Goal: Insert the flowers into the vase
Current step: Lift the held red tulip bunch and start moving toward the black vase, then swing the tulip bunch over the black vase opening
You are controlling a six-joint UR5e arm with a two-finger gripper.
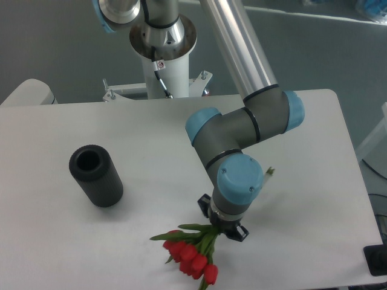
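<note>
Red tulip bunch with green leaves and pale stems (188,258), carried by the two-finger gripper (222,226) at the table's near edge.
Dark jaws clench the stems beneath the blue-capped grey wrist (239,186); blooms hang lower left, one stem tip shows behind the wrist. Matte black cylindrical vase (96,175) stands well apart, far left on the white table (145,139), round mouth uppermost.

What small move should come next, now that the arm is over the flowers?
Probably carry the flowers left toward the vase. The gripper appears closed on the stems with the blooms hanging out below it, while the vase stands well to the left, hole open at the top and unobstructed. The fingers themselves are visible below the wrist.
</note>
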